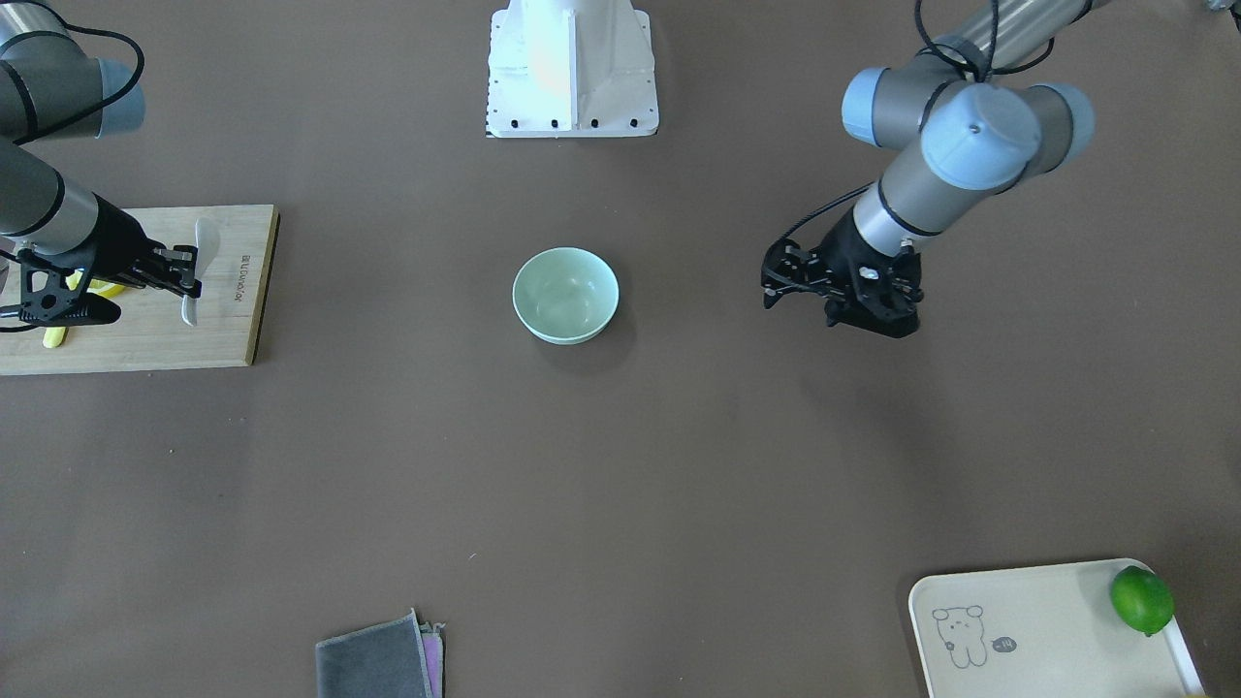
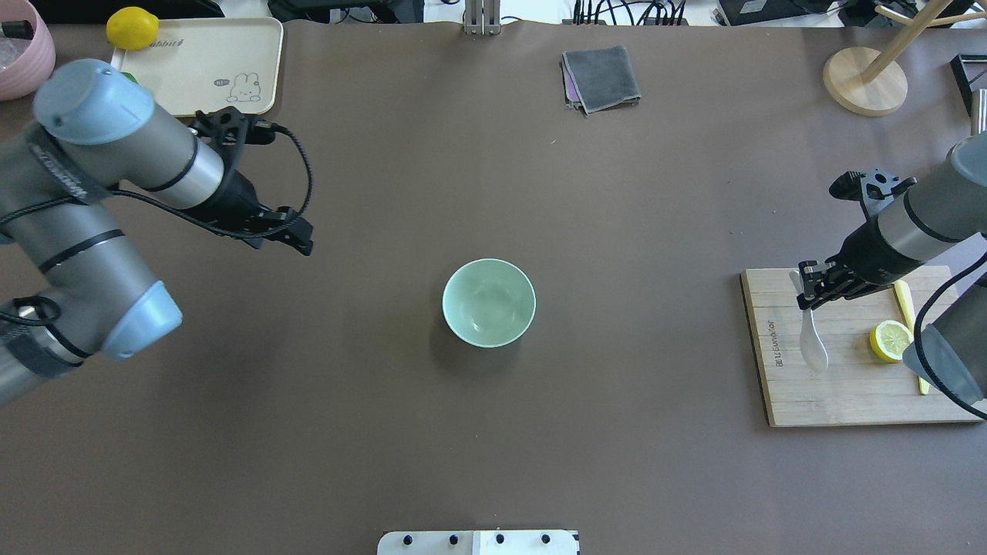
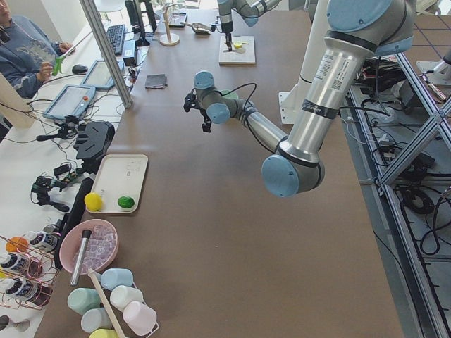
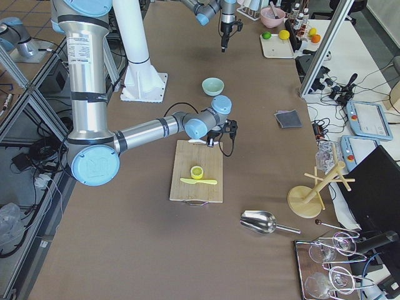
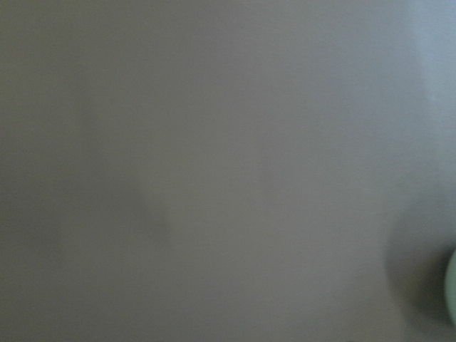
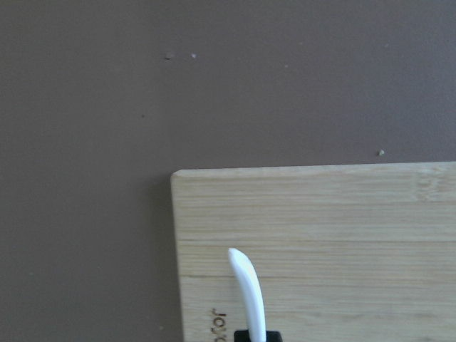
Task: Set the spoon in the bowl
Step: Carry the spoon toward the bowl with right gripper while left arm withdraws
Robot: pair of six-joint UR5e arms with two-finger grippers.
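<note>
Brown matting covers the counter (image 2: pixel 617 462) from edge to edge. Nearest the robot, its white base plate (image 2: pixel 478 542) shows at the lower edge of the overhead view.

Next out, on the robot's right, lies a wooden cutting board (image 2: pixel 848 401). On it are a lemon half (image 2: pixel 890 340) and, just beside that, a yellow knife (image 2: pixel 904 297). The spoon (image 2: pixel 813 347) is over the board's bowl-side edge, with its scoop toward the robot. The right pincer (image 2: pixel 808 297) is clamped on its handle, and in the right wrist view the handle's tip pokes out past the fingers. Whether the scoop touches the board, I cannot tell.

At mid-counter stands the bowl (image 2: pixel 489 302), upright and with nothing in it, well apart from the spoon.

A little farther out, on the robot's left, the left pincer (image 1: pixel 803 302) hangs above bare counter. Its fingers look spread apart and grip nothing. Its wrist view is blurred, with a sliver of the bowl at the right edge.

Farthest out lies a folded grey cloth (image 2: pixel 601 77). A cream tray (image 2: pixel 224 54) with a whole lemon (image 2: pixel 132 28) sits in the left corner. A round wooden stand base (image 2: pixel 864 81) is off to the right.
</note>
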